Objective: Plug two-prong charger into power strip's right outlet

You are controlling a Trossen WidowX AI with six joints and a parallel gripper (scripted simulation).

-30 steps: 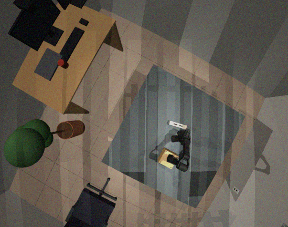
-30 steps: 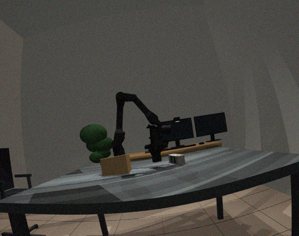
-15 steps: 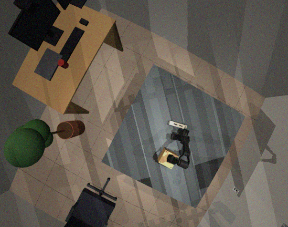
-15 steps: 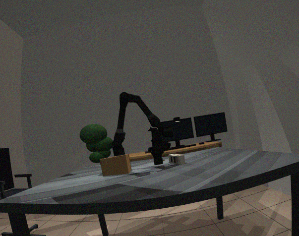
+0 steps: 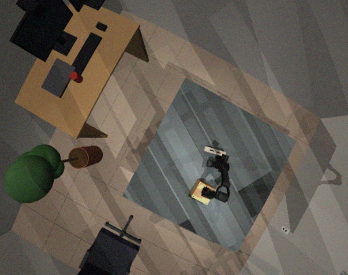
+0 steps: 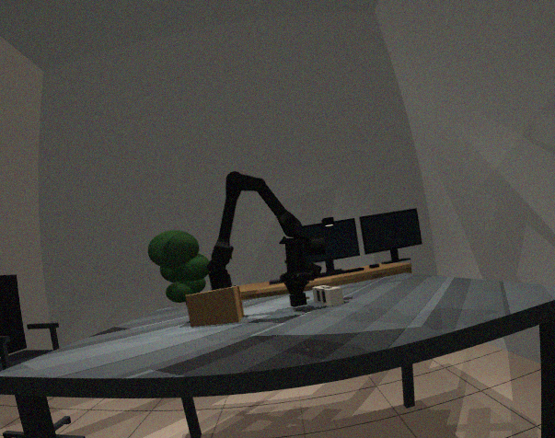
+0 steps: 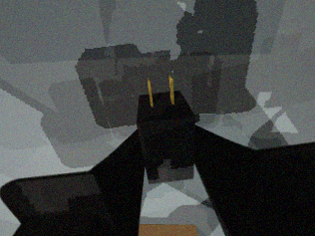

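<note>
The black charger (image 7: 165, 143) shows in the wrist view with two gold prongs pointing away from my gripper. My gripper (image 7: 163, 130) (image 6: 297, 293) is shut on it, one dark finger on each side. In the exterior view the gripper hangs low over the table, pointing down, beside the power strip. The white power strip (image 5: 208, 148) (image 6: 334, 296) lies on the table, with dark outlet openings on its upper face. In the top view the arm's end is just below the strip's right end. The prongs are apart from the strip. The strip is not recognisable in the wrist view.
A wooden block (image 5: 197, 189) (image 6: 213, 307) stands at the arm's base on the grey-blue striped table (image 5: 174, 153) (image 6: 140, 351). Dark shadows cross the table. A wooden desk (image 5: 94, 88) with monitors, a potted plant (image 5: 30, 177) and a chair (image 5: 111, 251) stand away from the table.
</note>
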